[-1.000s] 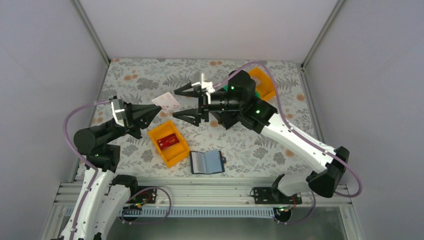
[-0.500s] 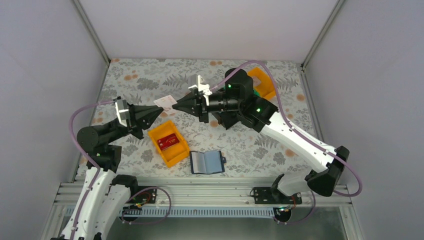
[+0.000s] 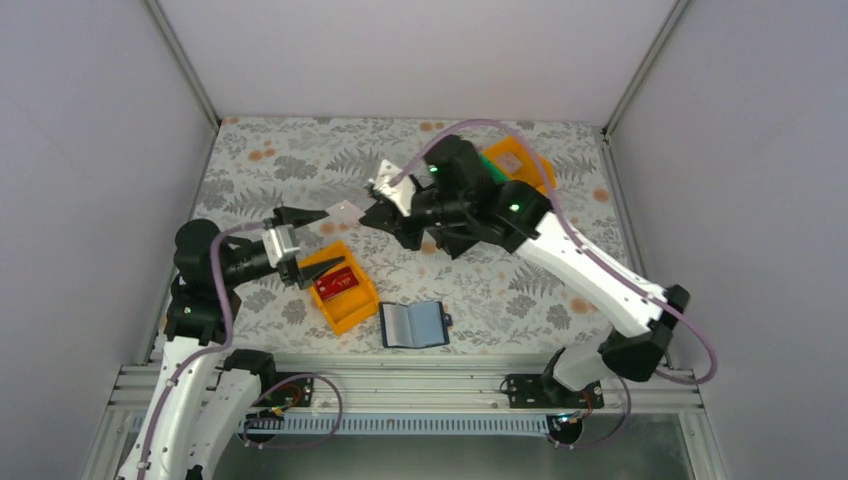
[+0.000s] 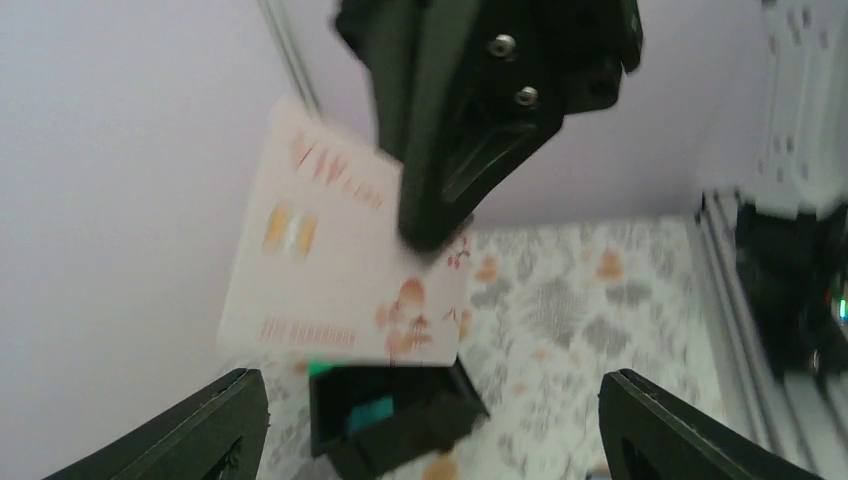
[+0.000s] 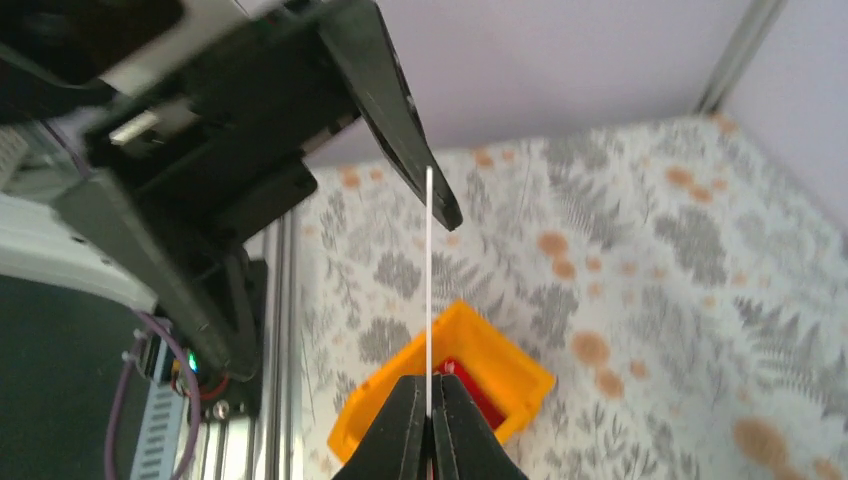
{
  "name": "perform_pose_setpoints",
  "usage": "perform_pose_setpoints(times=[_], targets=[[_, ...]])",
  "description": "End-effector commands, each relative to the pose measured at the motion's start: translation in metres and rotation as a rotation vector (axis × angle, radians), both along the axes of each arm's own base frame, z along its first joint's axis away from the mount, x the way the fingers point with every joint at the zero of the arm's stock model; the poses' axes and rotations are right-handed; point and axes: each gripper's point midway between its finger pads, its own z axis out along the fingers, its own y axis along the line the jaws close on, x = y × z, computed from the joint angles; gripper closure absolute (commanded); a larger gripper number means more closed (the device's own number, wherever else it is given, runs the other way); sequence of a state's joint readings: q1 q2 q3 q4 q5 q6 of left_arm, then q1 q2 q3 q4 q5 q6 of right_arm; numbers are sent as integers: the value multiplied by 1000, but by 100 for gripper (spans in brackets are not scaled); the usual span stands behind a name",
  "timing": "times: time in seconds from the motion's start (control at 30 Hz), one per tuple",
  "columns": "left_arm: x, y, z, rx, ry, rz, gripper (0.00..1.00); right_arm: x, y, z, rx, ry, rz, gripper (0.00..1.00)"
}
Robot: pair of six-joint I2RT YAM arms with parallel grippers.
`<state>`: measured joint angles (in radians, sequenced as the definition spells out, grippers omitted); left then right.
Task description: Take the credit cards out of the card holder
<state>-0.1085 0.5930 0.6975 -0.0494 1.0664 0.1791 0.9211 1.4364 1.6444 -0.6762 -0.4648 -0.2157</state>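
Note:
A pinkish-white credit card (image 3: 346, 211) hangs in the air above the table, and my right gripper (image 3: 368, 213) is shut on its right edge. From the right wrist the card (image 5: 429, 280) shows edge-on, pinched at its lower end by that gripper (image 5: 430, 405). My left gripper (image 3: 312, 242) stands open just left of the card without touching it; its own view has the card (image 4: 335, 270) ahead of its spread fingers (image 4: 235, 420). A red credit card (image 3: 335, 284) lies in an orange bin (image 3: 352, 306). The card holder (image 3: 413, 324) lies open near the front edge.
A black bin (image 4: 400, 425) holding a teal card (image 4: 372, 412) sits on the floral cloth beyond the held card. A second orange bin (image 3: 527, 163) stands at the back right, partly behind the right arm. White walls close in three sides.
One second ago the left gripper held the card and the right was open. The right then shut on it, and the left has let go, opened and moved down.

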Motion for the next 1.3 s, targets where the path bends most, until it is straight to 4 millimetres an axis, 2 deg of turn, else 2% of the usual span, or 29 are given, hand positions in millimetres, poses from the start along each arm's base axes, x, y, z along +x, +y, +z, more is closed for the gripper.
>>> perform_pose_setpoints(times=[0.0,0.17,0.3,0.33,0.37,0.43,0.5,0.63,0.8,0.9,1.03,1.07,1.13,1.17,1.27], targets=[[-12,1,-56,273,-135,-47,18,-15,6,-79,-339,71,-27,96],[-29,-11,-56,193,-25,-172,30,-29,27,-88,-375,22,47,96],[-34,-13,-68,207,-2,-198,51,-42,41,-84,-360,-8,108,96],[-34,-14,-68,209,-3,-198,53,-41,47,-95,-381,0,115,96],[-34,-14,-69,210,-3,-197,53,-39,48,-96,-381,-8,106,96],[-34,-13,-68,214,-5,-193,53,-35,48,-95,-370,-25,85,96],[-31,-12,-66,231,-14,-168,54,-38,40,-83,-328,-55,83,96],[-30,-10,-62,257,-47,-151,74,-44,37,-84,-334,-41,111,96],[-31,-11,-49,220,-28,-156,96,-43,35,-100,-383,-36,113,96],[-28,-10,-42,210,-11,-134,98,-43,32,-98,-365,-46,108,96],[-17,-10,-22,94,85,-92,98,-40,26,-79,-275,-79,76,96],[-16,-9,-13,55,100,-90,98,-37,23,-70,-238,-92,58,94],[-12,-8,7,-43,153,-80,98,-34,13,-61,-164,-109,30,75],[-12,-6,19,-81,129,-78,98,-32,9,-47,-91,-129,22,62],[-12,-3,42,-193,148,-79,98,-34,-8,-17,80,-157,30,42]])
